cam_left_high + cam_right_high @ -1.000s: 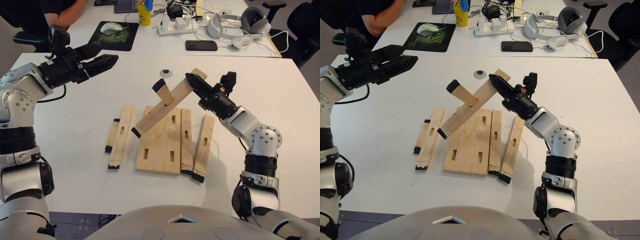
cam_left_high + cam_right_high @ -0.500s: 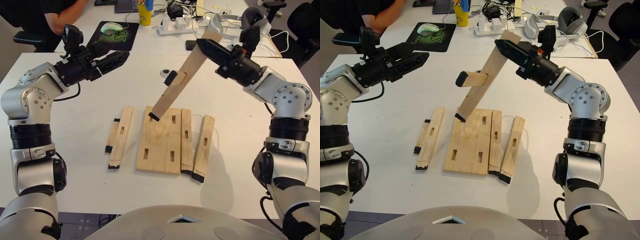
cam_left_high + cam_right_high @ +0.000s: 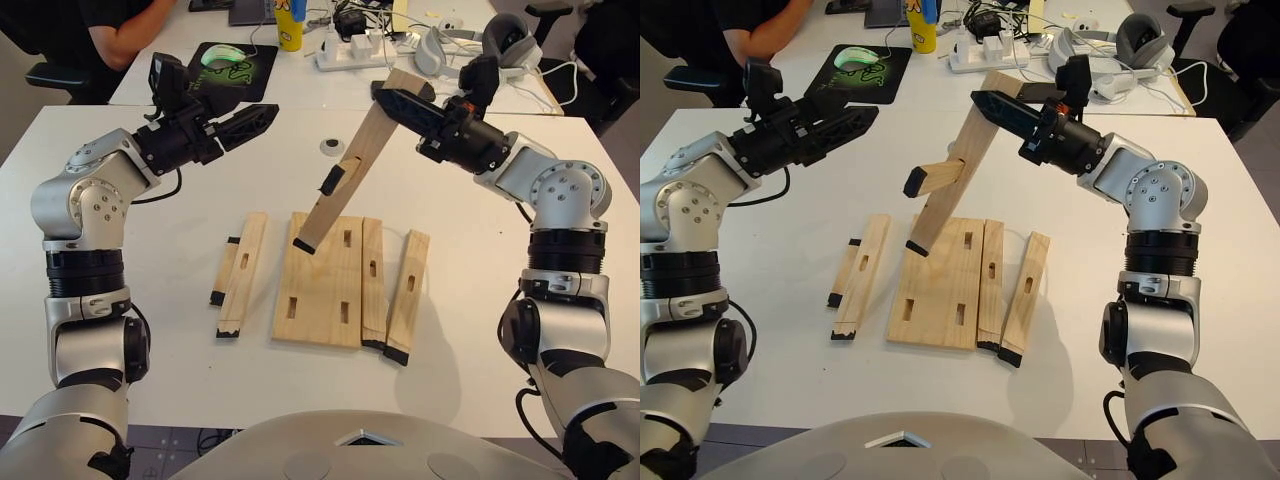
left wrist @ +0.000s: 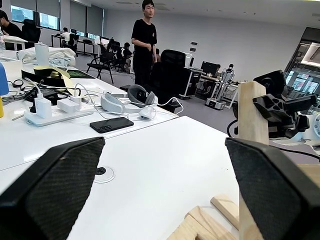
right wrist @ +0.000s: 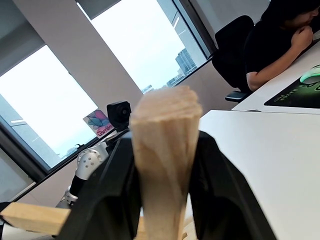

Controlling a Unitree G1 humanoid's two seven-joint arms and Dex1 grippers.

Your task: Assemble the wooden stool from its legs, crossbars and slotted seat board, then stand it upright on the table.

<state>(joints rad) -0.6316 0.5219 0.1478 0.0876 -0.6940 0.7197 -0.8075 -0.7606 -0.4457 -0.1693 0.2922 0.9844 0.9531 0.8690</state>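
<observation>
Top end pinched between the fingers of my right gripper [image 3: 392,98], a pale wooden leg [image 3: 352,165] hangs slanted over the white table [image 3: 500,300]. Its black-capped foot sits above the far corner of the seat board [image 3: 320,290]; I cannot tell whether it touches. A short crossbar [image 3: 333,180], also tipped in black, juts from the side of the leg about halfway down. The wood is light and smooth, square in section, with fine straight grain. The seat board lies flat, a rectangle of the same wood cut with four small rectangular slots. Two more legs [image 3: 372,280] [image 3: 408,292] lie just beside its right edge, and two black-tipped pieces [image 3: 243,270] [image 3: 224,270] lie near its left. My left gripper [image 3: 265,115] hovers above the table's far left, its dark, rough-textured fingers [image 4: 50,190] spread wide around nothing.
</observation>
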